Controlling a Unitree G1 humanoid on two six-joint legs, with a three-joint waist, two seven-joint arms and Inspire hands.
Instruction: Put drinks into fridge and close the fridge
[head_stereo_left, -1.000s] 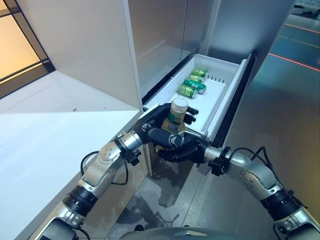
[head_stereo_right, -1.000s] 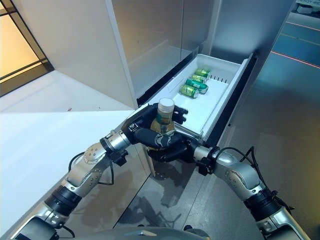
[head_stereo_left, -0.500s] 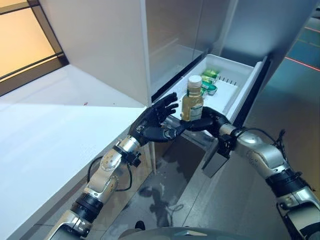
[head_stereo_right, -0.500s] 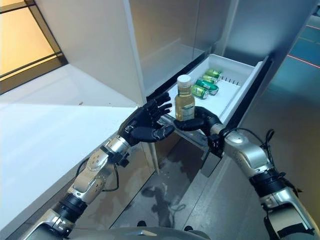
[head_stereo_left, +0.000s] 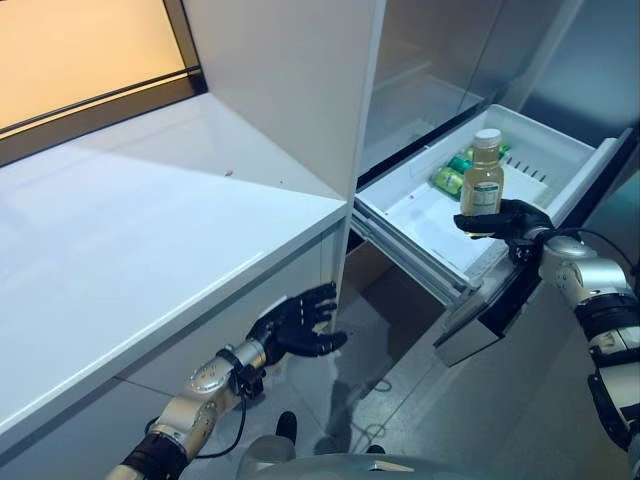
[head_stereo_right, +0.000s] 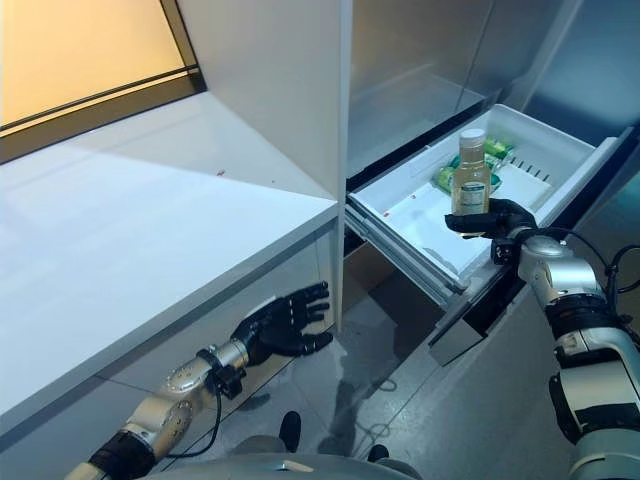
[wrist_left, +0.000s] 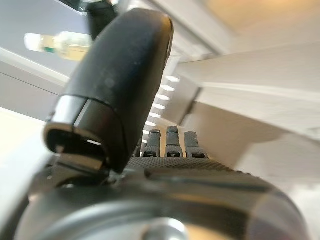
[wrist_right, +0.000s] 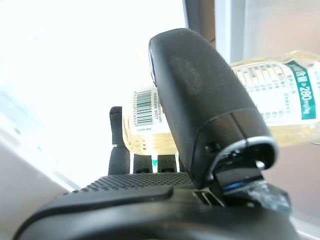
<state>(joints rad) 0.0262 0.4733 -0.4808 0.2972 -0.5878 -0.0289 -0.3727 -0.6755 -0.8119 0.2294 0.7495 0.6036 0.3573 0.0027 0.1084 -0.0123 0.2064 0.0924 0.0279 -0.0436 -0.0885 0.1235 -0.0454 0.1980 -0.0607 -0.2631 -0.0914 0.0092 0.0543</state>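
Holding the bottle (head_stereo_left: 485, 170) all by itself now, the right hand (head_stereo_left: 503, 220) has its fingers wrapped round the bottom part of it. A second ago both hands held it together. Now the left hand (head_stereo_left: 295, 326) has let go and dropped down low, at about 7 o'clock in the eye views, under the edge of the white tabletop (head_stereo_left: 150, 240), with its fingers spread and holding nothing.

The bottle hangs over the open fridge drawer (head_stereo_left: 425, 220), at about 2 o'clock. This looks like the pass is done, so the bottle can go down into the drawer next.

The bottle stands up tall. Its long side runs up and down, white cap on top. The green cans (head_stereo_left: 450, 178) lie on their sides behind it.
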